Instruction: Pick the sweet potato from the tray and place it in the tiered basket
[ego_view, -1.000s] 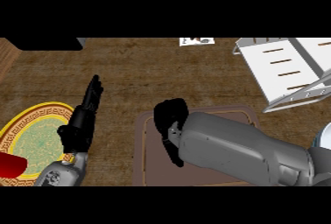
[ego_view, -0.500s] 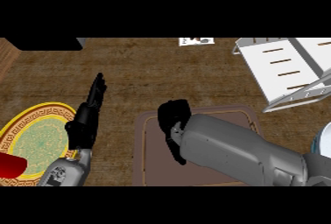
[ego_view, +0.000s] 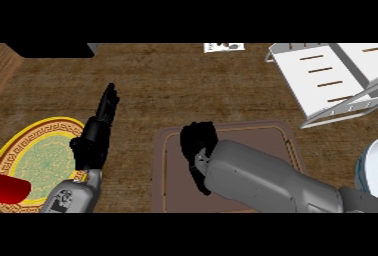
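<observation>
The right robot hand (ego_view: 198, 145) is over the far-left part of the brown tray (ego_view: 284, 135), palm down with its fingers bent downward toward the tray floor. Whether they are closed round anything cannot be told, because the hand and its grey forearm (ego_view: 266, 180) cover that whole patch. Against the pictures from a second and half a second ago, this hand has crept a little toward the near edge of the tray and sits slightly lower in the view; the shift is small, more a settling or the start of a lift than a carry.

The sweet potato shows nowhere. Going by the task it should be on the tray, so it is most likely beneath the hand or forearm, but that is a judgement, not something seen. The bare part of the tray, to the right and far side, holds nothing visible.

The left robot hand (ego_view: 96, 135) rests with straight fingers pointing away, beside the yellow-rimmed plate (ego_view: 29, 145) at the table's left edge; it has hardly moved. A red object (ego_view: 11, 189) lies on the plate's near rim.

The white tiered basket (ego_view: 332, 80) stands at the far right corner of the table, well apart from the tray, so the whole transfer is yet to come.
</observation>
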